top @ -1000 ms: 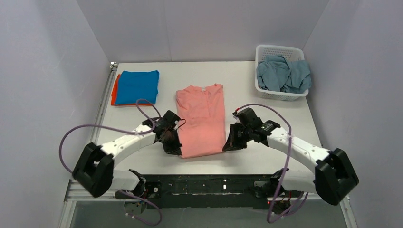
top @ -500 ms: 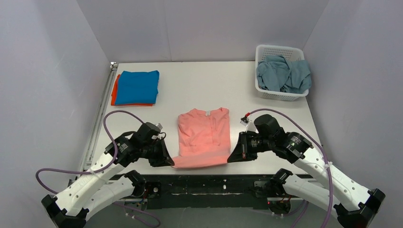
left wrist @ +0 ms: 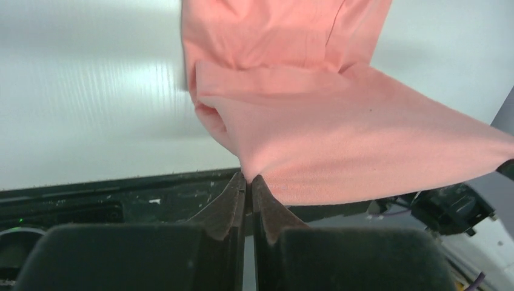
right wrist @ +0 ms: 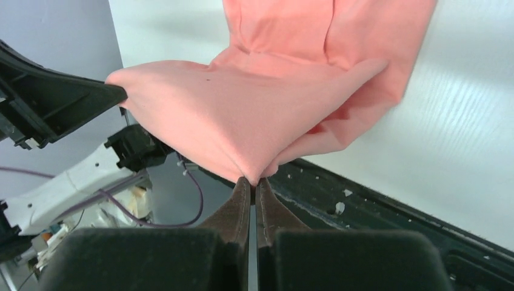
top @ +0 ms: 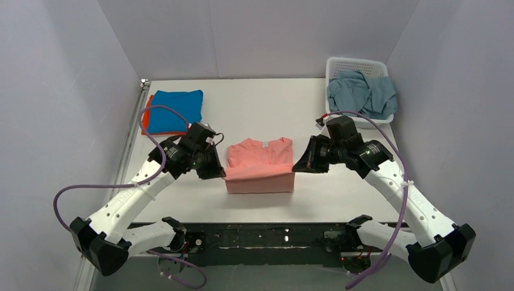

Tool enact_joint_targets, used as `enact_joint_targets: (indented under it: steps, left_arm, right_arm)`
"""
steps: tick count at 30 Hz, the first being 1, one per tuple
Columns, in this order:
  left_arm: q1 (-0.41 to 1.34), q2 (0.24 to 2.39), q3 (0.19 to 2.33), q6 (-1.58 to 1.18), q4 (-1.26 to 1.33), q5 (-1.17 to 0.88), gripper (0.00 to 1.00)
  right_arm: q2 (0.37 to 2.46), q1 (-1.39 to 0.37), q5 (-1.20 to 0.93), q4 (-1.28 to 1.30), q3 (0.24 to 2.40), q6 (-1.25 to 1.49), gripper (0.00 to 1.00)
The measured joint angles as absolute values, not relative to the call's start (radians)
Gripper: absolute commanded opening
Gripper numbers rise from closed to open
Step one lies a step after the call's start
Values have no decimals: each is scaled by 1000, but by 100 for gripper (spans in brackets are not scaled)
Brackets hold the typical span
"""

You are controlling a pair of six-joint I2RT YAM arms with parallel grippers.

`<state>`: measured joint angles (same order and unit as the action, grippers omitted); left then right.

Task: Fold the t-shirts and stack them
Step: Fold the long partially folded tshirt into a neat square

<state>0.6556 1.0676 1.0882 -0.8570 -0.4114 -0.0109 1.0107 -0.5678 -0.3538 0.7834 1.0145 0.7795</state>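
Both grippers hold the near hem of the salmon-pink t-shirt (top: 259, 167) lifted over its collar half, midway through the cross fold

The left gripper (left wrist: 247, 182) has its jaws pressed together on one hem corner and the right gripper (right wrist: 253, 182) pinches the other. The cloth is stretched between the two pairs of jaws, so the edge travels straight instead of sagging. How many layers each pinch takes in is hard to tell from the wrist views. Ahead of both jaws the collar half lies flat on the table (top: 254, 103), anchoring the shirt as the raised half bends over it. Beyond the left jaws the bright blue t-shirt (top: 176, 110) lies folded on the orange t-shirt (top: 145, 121), which I judge to be the stack this one will join. Beyond the right jaws the grey-blue t-shirt (top: 360, 94) is crumpled in the white basket (top: 357, 63), not yet folded
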Motion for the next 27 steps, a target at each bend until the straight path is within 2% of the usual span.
enact_joint_targets:
  steps: [11, 12, 27]
  left_arm:
    - [503, 1407, 1336, -785, -359, -82, 0]
    - [480, 1492, 1402, -760, -356, -83, 0]
    - [413, 1829, 1625, -683, -374, -32, 0]
  right_arm:
    - [1156, -437, -295, 768, 1145, 722, 1]
    - [1228, -417, -276, 736, 1162, 705, 1]
    - [1551, -381, -221, 619, 1288, 660, 1]
